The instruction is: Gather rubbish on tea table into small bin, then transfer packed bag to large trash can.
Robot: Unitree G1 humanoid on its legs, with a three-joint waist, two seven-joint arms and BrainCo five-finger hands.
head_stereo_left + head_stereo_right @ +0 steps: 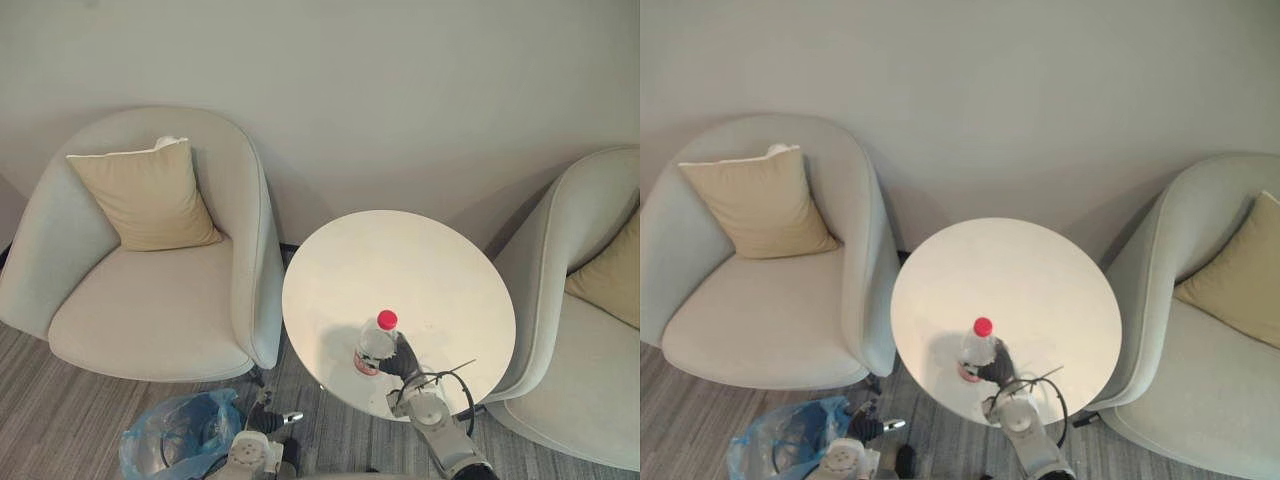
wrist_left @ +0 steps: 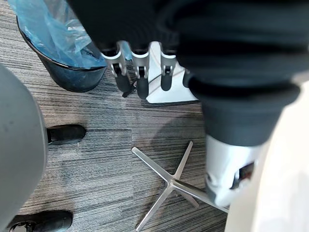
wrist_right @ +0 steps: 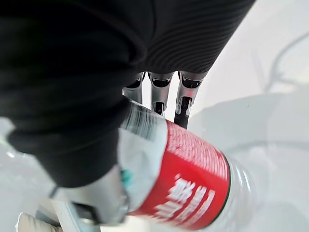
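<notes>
Head camera: my right robot hand [image 1: 403, 362] is closing round a clear plastic bottle [image 1: 377, 345] standing near the front edge of the round white desk [image 1: 420, 270], with the red cap [image 1: 387, 319] above my fingers.

Left wrist camera: my left robot hand [image 2: 140, 77] hangs relaxed and holds nothing. The bin [image 2: 72, 79] with its crinkly blue bag [image 2: 48, 24] sits just past the fingertips.

Right wrist camera: the smooth wall and glossy red label [image 3: 193, 179] lie against my palm. The bottle looks light, thin and slippery, so I'd grip it mid-body, gently.
</notes>
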